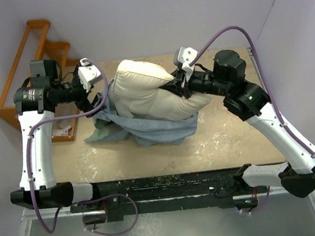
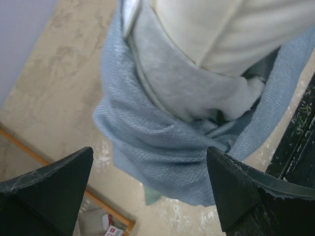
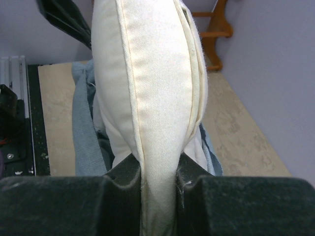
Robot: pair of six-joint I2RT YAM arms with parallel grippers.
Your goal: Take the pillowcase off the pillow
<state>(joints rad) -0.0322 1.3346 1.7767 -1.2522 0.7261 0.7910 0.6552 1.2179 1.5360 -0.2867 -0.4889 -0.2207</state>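
Note:
The cream pillow (image 1: 146, 91) stands raised at the table's far middle, its upper part bare. The blue-grey pillowcase (image 1: 153, 127) is bunched round its lower part and spills onto the table. My right gripper (image 1: 179, 82) is shut on the pillow's right edge; in the right wrist view the pillow seam (image 3: 157, 123) runs pinched between the jaws, gripper (image 3: 158, 169). My left gripper (image 1: 94, 96) is open at the pillowcase's left edge. In the left wrist view the pillowcase (image 2: 172, 142) hangs beyond the spread fingers, gripper (image 2: 150, 184), and nothing lies between them.
A wooden rack (image 1: 38, 57) stands off the table's far left edge, behind my left arm. The black rail (image 1: 170, 184) runs along the near edge. Purple walls close in at the back and right.

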